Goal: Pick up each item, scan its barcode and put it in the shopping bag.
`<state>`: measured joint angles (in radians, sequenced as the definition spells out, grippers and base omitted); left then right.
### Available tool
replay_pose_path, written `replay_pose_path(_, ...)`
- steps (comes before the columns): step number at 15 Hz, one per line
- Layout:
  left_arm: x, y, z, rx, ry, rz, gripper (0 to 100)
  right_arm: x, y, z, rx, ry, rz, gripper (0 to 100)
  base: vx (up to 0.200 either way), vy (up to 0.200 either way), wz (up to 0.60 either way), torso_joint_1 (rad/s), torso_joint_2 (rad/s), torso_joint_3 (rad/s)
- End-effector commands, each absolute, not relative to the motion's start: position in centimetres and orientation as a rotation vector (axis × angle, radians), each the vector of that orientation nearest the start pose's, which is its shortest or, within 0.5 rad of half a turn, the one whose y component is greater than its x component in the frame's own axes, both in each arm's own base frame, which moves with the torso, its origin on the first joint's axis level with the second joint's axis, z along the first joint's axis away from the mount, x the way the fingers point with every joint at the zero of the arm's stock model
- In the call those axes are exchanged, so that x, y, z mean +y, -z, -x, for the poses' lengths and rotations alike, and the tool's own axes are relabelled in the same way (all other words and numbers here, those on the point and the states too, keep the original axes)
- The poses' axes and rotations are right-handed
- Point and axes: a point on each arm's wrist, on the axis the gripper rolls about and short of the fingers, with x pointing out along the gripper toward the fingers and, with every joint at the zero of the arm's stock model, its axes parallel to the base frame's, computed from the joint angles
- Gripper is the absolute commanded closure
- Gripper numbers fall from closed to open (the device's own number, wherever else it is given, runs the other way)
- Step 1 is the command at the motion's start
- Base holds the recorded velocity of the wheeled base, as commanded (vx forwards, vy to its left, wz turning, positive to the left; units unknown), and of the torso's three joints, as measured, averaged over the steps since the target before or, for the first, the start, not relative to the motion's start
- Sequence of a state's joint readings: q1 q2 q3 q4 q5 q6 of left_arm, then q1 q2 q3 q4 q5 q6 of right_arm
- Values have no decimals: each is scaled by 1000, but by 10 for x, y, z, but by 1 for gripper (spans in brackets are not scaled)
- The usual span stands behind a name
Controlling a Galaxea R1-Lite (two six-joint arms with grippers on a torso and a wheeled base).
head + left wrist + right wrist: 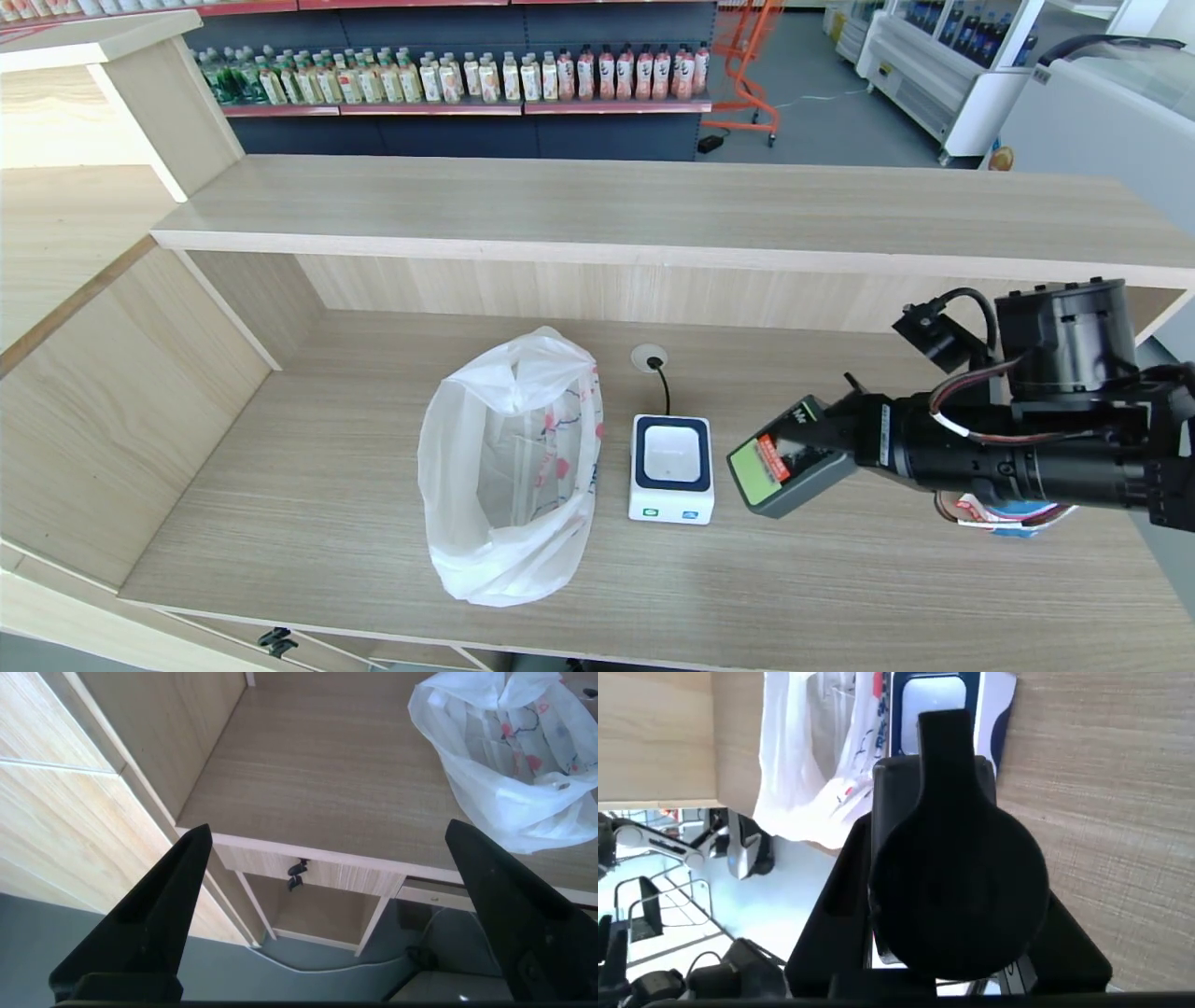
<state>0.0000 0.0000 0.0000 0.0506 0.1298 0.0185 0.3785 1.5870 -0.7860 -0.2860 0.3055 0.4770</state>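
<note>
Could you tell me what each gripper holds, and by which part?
Right gripper: a dark box, by the end opposite its label. Left gripper: nothing.

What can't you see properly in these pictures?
- Barcode on the dark box held by the right end effector: the head view and right wrist view show no readable barcode; it is too small or turned away.
- Item on the counter: in the head view the right arm covers most of it.
- Scanner: in the right wrist view the box hides part of it.
- Shopping bag: its folds hide the bottom.
</note>
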Motion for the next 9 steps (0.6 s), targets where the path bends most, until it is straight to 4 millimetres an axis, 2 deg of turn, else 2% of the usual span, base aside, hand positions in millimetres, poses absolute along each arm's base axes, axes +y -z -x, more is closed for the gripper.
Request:
replay_pose_path(1,3,-70,23,52,-130,-22,0,116,-158,-273,719,-524,-383,100,0,0,0,0,0,0)
replay_pose_path(6,3,-70,23,52,-130,-22,0,125,-145,-296,699,-542,-381,100,0,0,0,0,0,0)
replay_pose_path(9,3,-70,23,52,-130,-22,0,141,-138,-305,705,-579,-374,100,0,0,0,0,0,0)
